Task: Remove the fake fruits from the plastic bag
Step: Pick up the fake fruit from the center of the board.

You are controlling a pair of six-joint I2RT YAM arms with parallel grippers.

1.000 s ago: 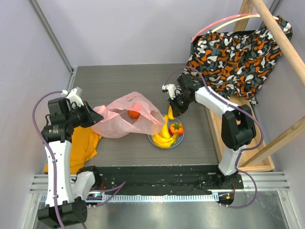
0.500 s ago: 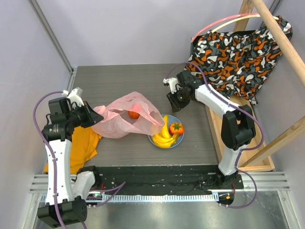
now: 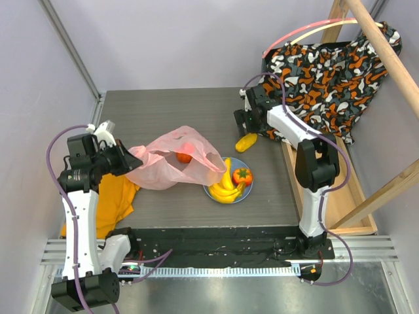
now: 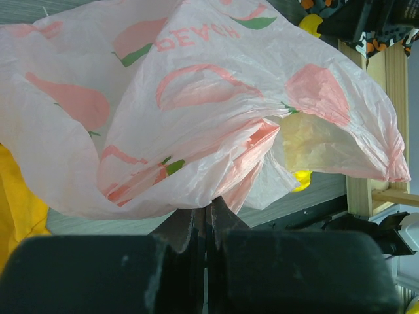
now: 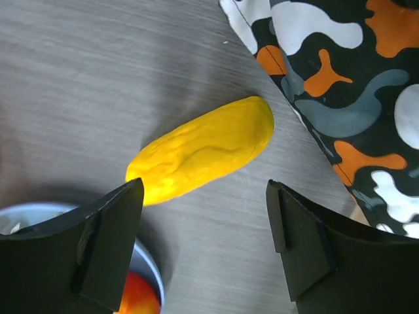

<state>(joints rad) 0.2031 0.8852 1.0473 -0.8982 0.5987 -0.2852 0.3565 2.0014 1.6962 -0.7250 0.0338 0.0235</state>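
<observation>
The pink plastic bag [image 3: 171, 160] lies at mid-table, and my left gripper [image 3: 128, 159] is shut on its left end. In the left wrist view the bag [image 4: 196, 98] fills the frame above the pinched jaws of the left gripper [image 4: 208, 208]. An orange fruit [image 3: 184, 157] shows through the bag. A yellow oblong fruit [image 3: 246, 141] lies on the table just beyond the plate. My right gripper [image 3: 243, 123] hangs open above it with nothing held. In the right wrist view the yellow fruit [image 5: 203, 149] lies ahead of the open right gripper [image 5: 204, 195].
A light-blue plate [image 3: 247, 191] right of the bag holds a banana bunch [image 3: 224, 185] and a red fruit [image 3: 242, 174]. An orange cloth [image 3: 111, 203] lies at the left. Patterned fabric [image 3: 327, 72] hangs over a wooden frame [image 3: 357, 203] at the right.
My right gripper has opened and let go of the yellow fruit, which now lies on the table by the plate. The right arm drew back toward the far right. The left arm held still.
</observation>
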